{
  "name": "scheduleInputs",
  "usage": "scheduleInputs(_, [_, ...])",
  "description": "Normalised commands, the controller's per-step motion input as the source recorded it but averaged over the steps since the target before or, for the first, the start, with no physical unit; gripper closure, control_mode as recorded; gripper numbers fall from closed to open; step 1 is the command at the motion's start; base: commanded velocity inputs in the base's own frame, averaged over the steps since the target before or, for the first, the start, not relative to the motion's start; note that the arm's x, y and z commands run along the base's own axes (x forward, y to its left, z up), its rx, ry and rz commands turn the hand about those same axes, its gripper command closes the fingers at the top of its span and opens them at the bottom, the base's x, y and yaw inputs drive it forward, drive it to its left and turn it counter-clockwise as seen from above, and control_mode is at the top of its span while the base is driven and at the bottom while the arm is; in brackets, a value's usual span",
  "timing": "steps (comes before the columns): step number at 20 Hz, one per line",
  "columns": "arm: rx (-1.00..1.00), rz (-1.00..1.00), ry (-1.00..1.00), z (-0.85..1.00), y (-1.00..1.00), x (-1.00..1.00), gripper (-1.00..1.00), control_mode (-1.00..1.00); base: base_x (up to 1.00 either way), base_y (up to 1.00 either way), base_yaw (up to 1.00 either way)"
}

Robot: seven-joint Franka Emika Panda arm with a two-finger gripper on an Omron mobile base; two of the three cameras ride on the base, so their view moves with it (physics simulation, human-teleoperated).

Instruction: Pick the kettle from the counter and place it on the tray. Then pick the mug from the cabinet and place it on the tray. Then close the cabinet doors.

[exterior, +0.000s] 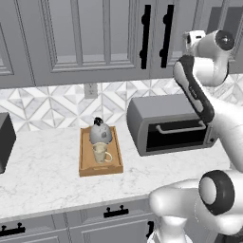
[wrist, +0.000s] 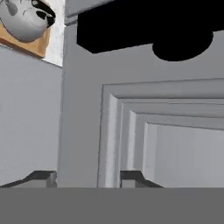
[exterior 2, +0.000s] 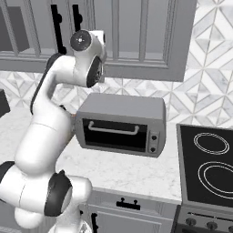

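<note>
The wooden tray lies on the white marble counter, left of my arm. On it stand the speckled kettle at the back and the cream mug in front. Both grey cabinet doors look shut, their black bar handles side by side. My gripper is open and held up close against the right door's panelled face, to the right of its black handle, with nothing between the fingertips. The hand view also catches the kettle and the tray at its top left.
A grey toaster oven stands on the counter right of the tray, below my arm. A black stove top lies further right. A dark appliance sits at the counter's left end. Grey drawers run below.
</note>
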Motion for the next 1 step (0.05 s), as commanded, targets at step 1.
scheduleInputs(1, [0.00,-0.15,0.01,0.00,-0.01,0.00,-1.00,-1.00,0.00,0.00,0.00])
